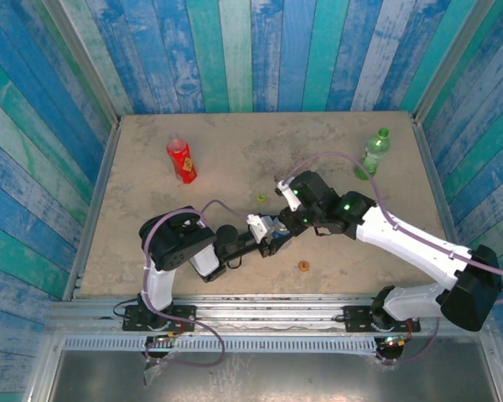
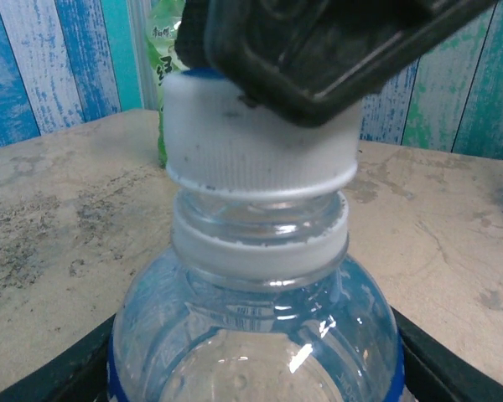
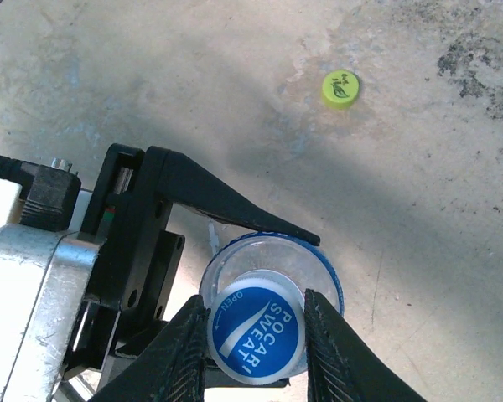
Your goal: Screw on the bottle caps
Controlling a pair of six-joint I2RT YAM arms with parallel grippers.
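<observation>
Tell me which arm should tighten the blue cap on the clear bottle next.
Right. The right gripper pinches the blue cap atop the clear bottle; the left gripper clamps the bottle's body, steadying it.

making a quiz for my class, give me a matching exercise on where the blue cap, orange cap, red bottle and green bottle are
1 blue cap
2 orange cap
3 red bottle
4 green bottle

a far right of the table
b on the clear bottle, in the right gripper
c far left
d loose near the front edge

Pairs: 1-b, 2-d, 3-c, 4-a
</observation>
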